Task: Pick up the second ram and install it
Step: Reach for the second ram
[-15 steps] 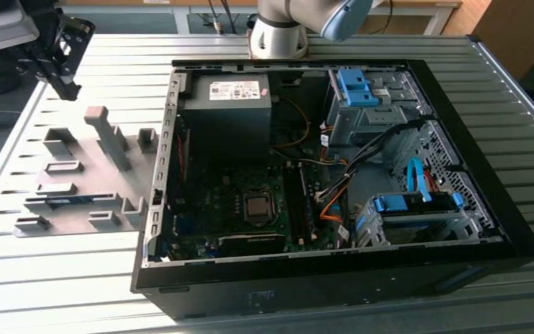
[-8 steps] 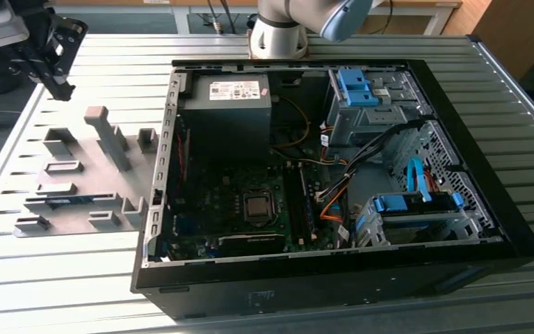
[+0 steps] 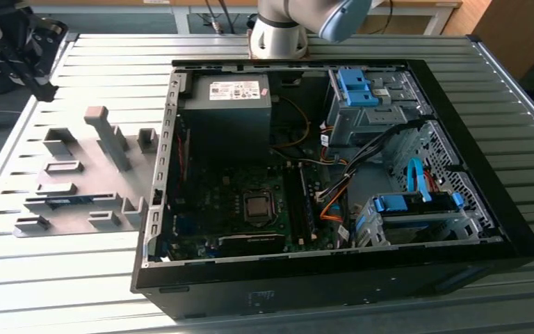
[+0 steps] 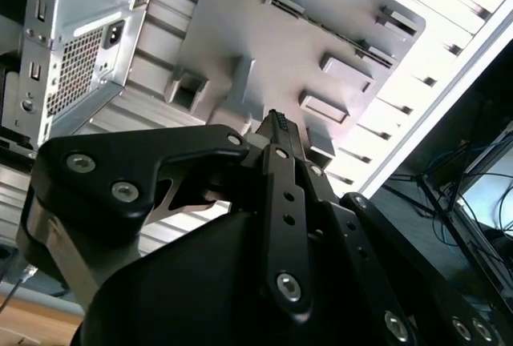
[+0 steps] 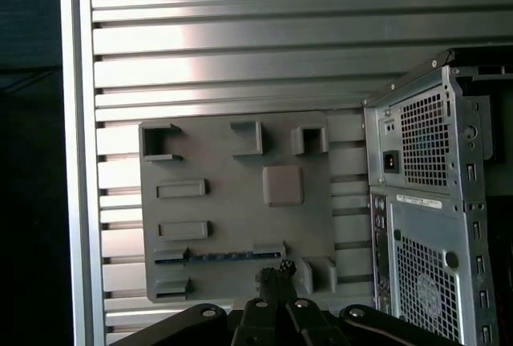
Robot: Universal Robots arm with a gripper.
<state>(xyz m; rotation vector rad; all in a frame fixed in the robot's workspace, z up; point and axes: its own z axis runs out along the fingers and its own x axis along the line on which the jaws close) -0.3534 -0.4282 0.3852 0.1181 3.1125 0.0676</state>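
The second ram (image 3: 69,201) is a thin blue stick lying flat between two low blocks on the grey holder plate (image 3: 81,149), at the exterior view's left of the computer case. In the first wrist view the ram (image 5: 228,255) runs along one edge of the holder plate (image 5: 232,210), seen from high above. My gripper (image 5: 278,271) hangs well above the plate, close over one end of the ram in that picture. Its black fingers stand together with nothing between them. In the second wrist view the gripper (image 4: 277,124) points toward the plate (image 4: 264,50).
An open black computer case (image 3: 489,229) lies on the slatted metal table (image 3: 109,62), with motherboard (image 3: 239,209), power supply (image 3: 228,97) and blue-tabbed drive cages (image 3: 378,104) inside. The arm's base (image 3: 279,35) stands behind the case. A tall grey post (image 3: 109,136) rises from the plate.
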